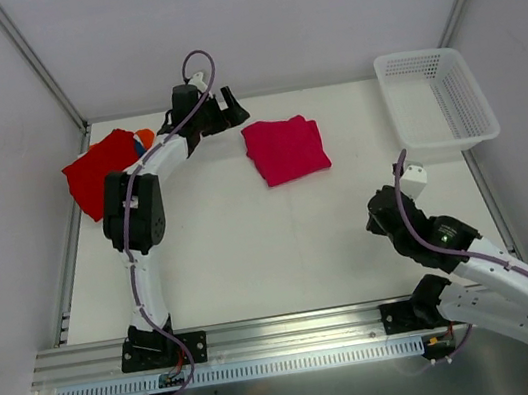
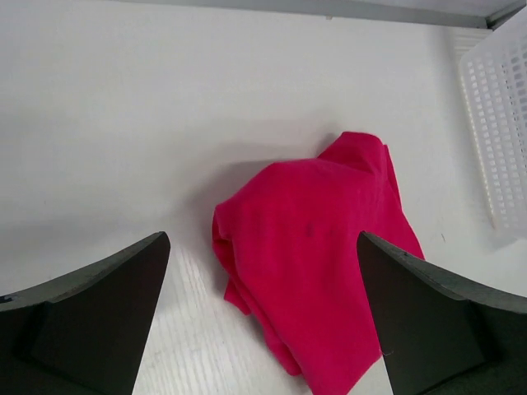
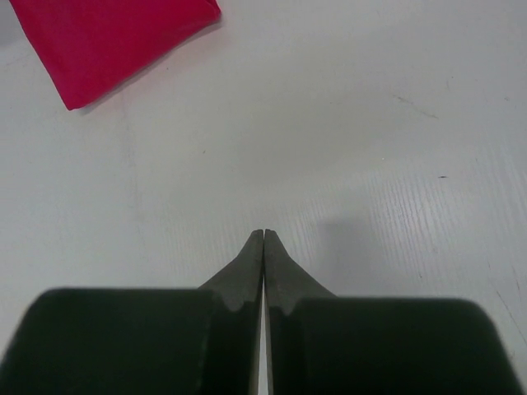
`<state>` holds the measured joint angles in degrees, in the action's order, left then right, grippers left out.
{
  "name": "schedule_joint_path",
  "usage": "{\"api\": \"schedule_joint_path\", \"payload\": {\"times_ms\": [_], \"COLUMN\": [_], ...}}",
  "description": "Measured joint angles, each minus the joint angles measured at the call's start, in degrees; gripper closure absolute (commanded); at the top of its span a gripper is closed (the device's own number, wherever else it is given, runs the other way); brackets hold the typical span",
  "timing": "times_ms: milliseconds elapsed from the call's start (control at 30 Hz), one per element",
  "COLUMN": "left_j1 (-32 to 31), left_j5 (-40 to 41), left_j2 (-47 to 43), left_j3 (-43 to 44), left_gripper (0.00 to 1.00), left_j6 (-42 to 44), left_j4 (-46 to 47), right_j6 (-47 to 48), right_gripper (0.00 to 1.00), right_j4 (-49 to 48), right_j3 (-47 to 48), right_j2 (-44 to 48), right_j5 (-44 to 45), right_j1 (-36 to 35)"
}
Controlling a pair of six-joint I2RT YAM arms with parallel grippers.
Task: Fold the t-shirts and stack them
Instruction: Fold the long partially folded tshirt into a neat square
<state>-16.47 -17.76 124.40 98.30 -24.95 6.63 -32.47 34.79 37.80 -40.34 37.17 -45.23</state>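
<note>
While the basket (image 1: 441, 102) stands far right, the magenta t-shirt (image 1: 285, 149) lies outside.

The left arm (image 1: 133, 211) reaches far forward, elbow bent, with the left gripper (image 1: 230, 112) spread wide and empty. The right arm (image 1: 481, 268) sits folded near its base, the right gripper (image 3: 263, 239) pressed closed.
</note>
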Motion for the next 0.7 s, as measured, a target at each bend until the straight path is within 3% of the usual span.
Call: {"api": "schedule_joint_path", "payload": {"times_ms": [233,400,700], "left_j1": [-2.0,-4.7,-5.6], "left_j5": [-2.2,-2.9,11.8], "left_j2": [-2.5,-2.9,-12.4], "left_j3": [-4.5,-5.6,-26.6], "left_gripper": [0.01,0.01,0.01], "left_j6": [-1.5,-2.1,-6.3], "left_j4": [1.1,2.8,4.8], "right_j6": [-1.7,-2.7,-3.3], "right_gripper": [0.99,0.94,0.9], "right_j4": [1.7,3.3,6.2], "right_j3": [-0.3,-0.9,-1.1], "right_j2": [2.3,2.6,7.3], "right_j5": [0.5,0.9,2.6], "right_j1": [-2.2,-3.3,-3.5]}}
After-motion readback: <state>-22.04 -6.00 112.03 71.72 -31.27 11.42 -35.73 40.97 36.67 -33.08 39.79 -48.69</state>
